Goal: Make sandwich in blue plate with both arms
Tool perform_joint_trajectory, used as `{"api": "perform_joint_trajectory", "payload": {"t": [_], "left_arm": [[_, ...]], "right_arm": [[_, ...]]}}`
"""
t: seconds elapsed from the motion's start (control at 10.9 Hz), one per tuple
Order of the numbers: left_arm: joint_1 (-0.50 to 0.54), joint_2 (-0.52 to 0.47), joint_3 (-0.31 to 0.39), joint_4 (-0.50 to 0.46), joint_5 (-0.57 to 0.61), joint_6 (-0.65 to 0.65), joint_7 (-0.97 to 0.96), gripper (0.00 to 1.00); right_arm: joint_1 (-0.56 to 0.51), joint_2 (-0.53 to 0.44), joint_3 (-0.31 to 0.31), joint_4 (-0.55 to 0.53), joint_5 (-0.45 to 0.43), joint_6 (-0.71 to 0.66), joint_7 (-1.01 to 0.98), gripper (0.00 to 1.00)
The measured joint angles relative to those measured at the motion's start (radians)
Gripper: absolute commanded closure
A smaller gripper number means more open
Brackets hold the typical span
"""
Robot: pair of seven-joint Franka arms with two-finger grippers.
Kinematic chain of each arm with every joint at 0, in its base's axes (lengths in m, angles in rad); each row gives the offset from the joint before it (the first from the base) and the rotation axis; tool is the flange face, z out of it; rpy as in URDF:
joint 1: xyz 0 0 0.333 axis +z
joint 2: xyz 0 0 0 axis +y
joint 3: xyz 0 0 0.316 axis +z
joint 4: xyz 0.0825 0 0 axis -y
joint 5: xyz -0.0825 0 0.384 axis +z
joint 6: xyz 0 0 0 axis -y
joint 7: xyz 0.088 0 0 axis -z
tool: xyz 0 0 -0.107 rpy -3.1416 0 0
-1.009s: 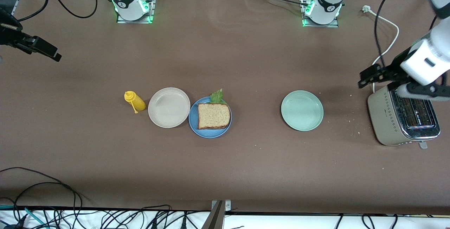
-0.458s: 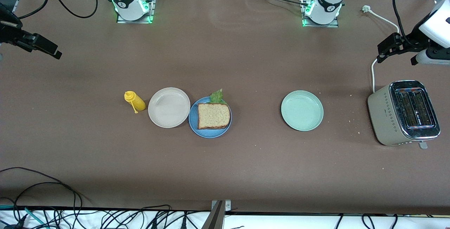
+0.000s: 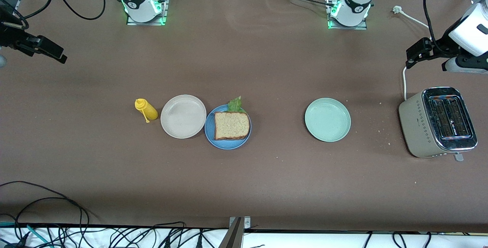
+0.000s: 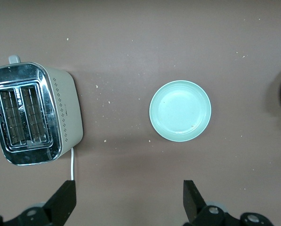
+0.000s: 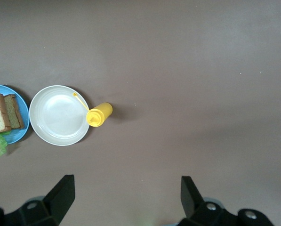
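Having lifted clear of the toaster [image 3: 438,121], left claw [image 4: 128,200] is hanging released, well apart from the sandwich [image 3: 231,125] sitting on the blue plate [image 3: 227,142]; right claw [image 5: 126,197] is waiting, likewise spread. Soft, light bread likely needs gentle edge grips.

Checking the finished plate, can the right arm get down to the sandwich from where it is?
Probably yes. The right gripper hangs open at the table's edge; the sandwich lies uncovered on the blue plate, nothing over it.
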Motion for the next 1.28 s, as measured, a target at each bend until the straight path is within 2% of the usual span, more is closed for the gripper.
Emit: {"api": "perform_joint_trajectory", "payload": {"t": [0.64,0.92,1.28], "left_arm": [[0.002,0.001,0.0,0.0,0.0,-0.003,0.0,0.0],[0.002,0.001,0.0,0.0,0.0,-0.004,0.0,0.0],[0.003,0.001,0.0,0.0,0.0,-0.004,0.0,0.0]], "right_arm": [[0.002,0.0,0.003,0.0,-0.001,0.0,-0.007,0.0],[0.002,0.0,0.003,0.0,-0.001,0.0,-0.124,0.0],[0.002,0.0,0.001,0.0,-0.001,0.0,-0.135,0.0]]}}
